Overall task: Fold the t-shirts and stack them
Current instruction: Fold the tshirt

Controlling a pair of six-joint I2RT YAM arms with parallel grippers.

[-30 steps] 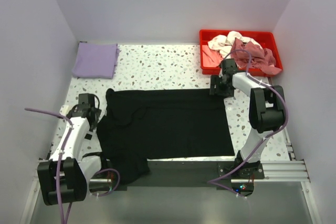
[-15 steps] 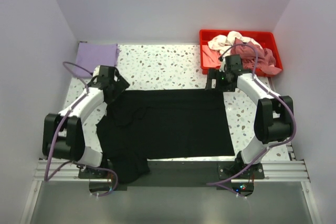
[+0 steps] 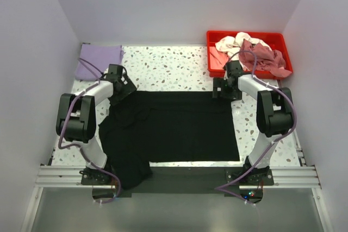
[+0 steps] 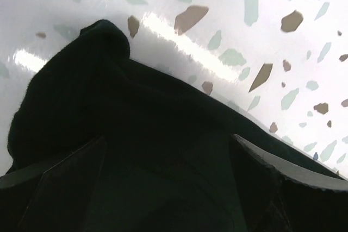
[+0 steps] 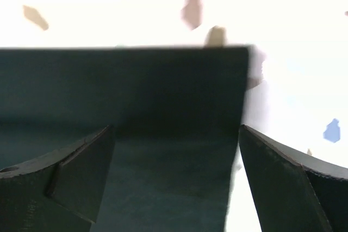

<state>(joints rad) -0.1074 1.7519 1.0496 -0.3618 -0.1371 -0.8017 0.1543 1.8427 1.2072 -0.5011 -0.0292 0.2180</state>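
Note:
A large black t-shirt (image 3: 174,126) lies spread flat mid-table, and its near left part hangs over the front edge. My left gripper (image 3: 123,87) is at the shirt's far left corner. In the left wrist view the gripper (image 4: 168,188) is open, with its jaws wide apart over the black cloth (image 4: 109,112). My right gripper (image 3: 219,92) is at the far right corner. It is open (image 5: 174,177), with the shirt's corner (image 5: 179,91) lying between and below its jaws. A folded lavender t-shirt (image 3: 98,60) lies at the back left. White, pink and dusty-rose shirts (image 3: 251,51) are heaped in the tray.
The red plastic tray (image 3: 213,64) stands at the back right, just behind the right gripper. Speckled tabletop (image 3: 168,69) shows between the lavender shirt and the tray. Walls close in on the left, right and back.
My left arm has swung from the near left side up to the black shirt's far left corner. My right gripper shifted slightly and is back at the far right corner.

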